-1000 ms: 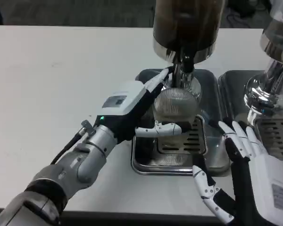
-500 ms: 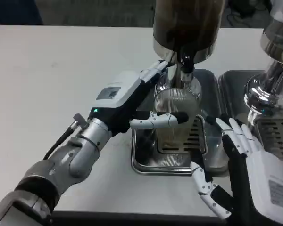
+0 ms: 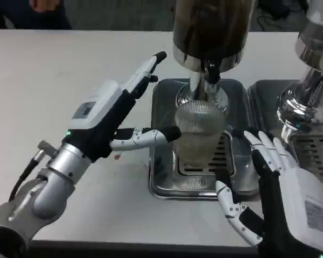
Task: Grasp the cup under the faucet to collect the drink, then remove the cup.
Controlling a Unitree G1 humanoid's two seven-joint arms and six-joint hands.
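Observation:
A ribbed clear cup (image 3: pixel 199 134) stands on the metal drip tray (image 3: pixel 162 180), right under the faucet (image 3: pixel 210 72) of the dark drink dispenser (image 3: pixel 212 27). My left hand (image 3: pixel 105 115) is to the left of the cup, fingers apart and holding nothing. Its upper fingers (image 3: pixel 148 67) point up past the tray's far left corner, and its thumb tip (image 3: pixel 169 133) lies at the cup's left side; contact is unclear. My right hand (image 3: pixel 282 180) is low at the right of the cup, fingers spread, apart from it and empty.
A second chrome dispenser (image 3: pixel 312 80) with its own tray (image 3: pixel 312 148) stands at the right edge. The white table (image 3: pixel 70 64) stretches out to the left. A person's hand shows at the far top left.
My left hand has risen from beside the cup and drawn back to the left, its fingers still spread. The cup stays under the faucet. My right hand has barely moved.

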